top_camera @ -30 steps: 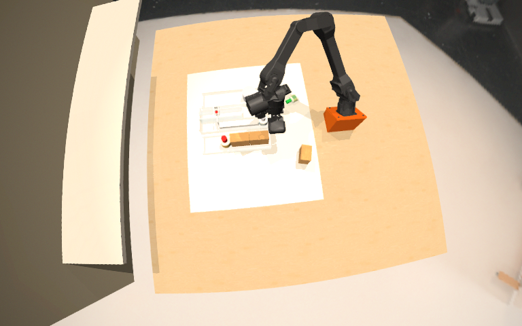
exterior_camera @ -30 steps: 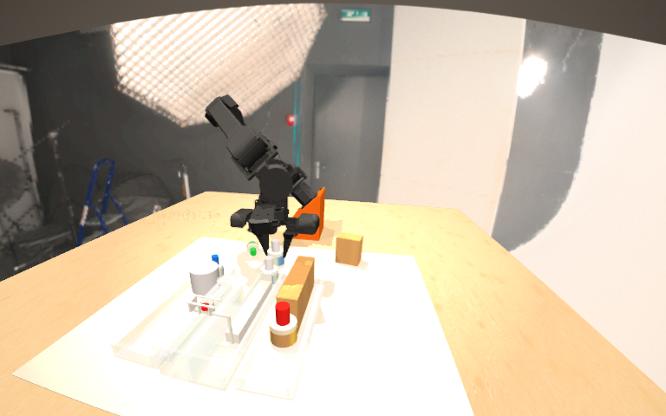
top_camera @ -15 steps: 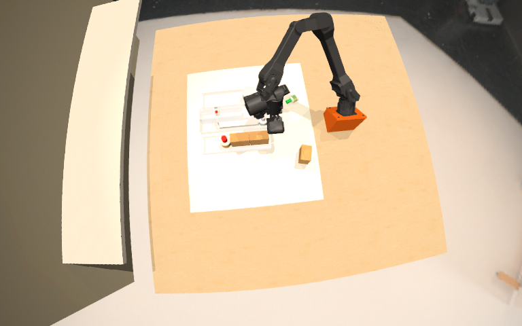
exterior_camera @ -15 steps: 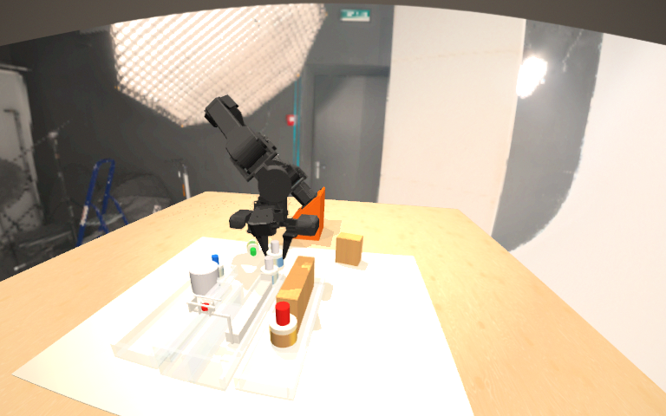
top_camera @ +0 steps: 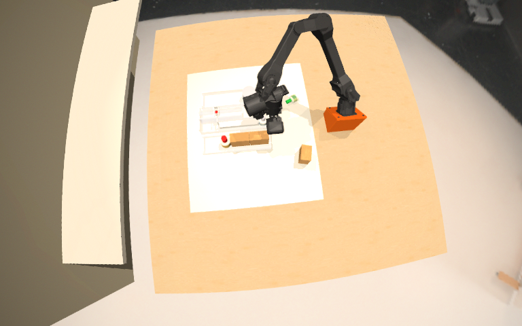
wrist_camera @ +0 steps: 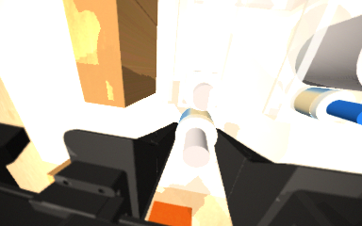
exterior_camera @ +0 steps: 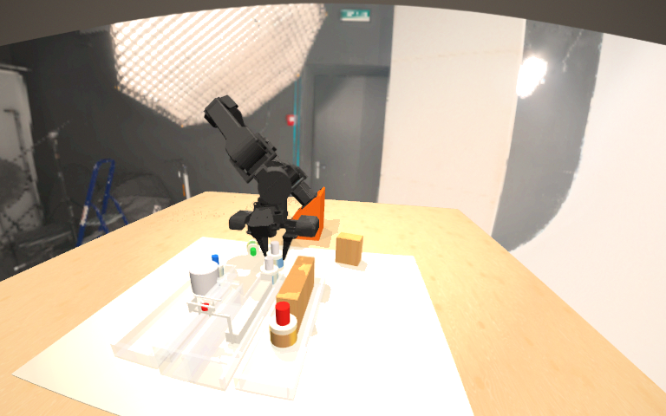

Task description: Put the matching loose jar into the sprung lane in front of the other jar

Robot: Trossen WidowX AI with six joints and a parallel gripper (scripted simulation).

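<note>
Exterior view: the gripper (exterior_camera: pixel 273 253) (wrist_camera: pixel 195 129) is closed on the grey-capped jar (exterior_camera: pixel 275 257) (wrist_camera: pixel 196 137), one finger to either side, at the front end of the sprung lane (exterior_camera: pixel 197 360). The matching jar (exterior_camera: pixel 268 269) (wrist_camera: pixel 203 96) stands in that lane, just beyond the held one in the wrist view. Beside the lane, a row of wooden blocks (top_camera: pixel 249 138) (exterior_camera: pixel 297 289) (wrist_camera: pixel 99 56) adjoins a red-capped jar (top_camera: pixel 225 140) (exterior_camera: pixel 283 329). Whether the two grey-capped jars touch cannot be told.

A blue ladder (exterior_camera: pixel 91 198) stands left of the door (exterior_camera: pixel 348 133).
</note>
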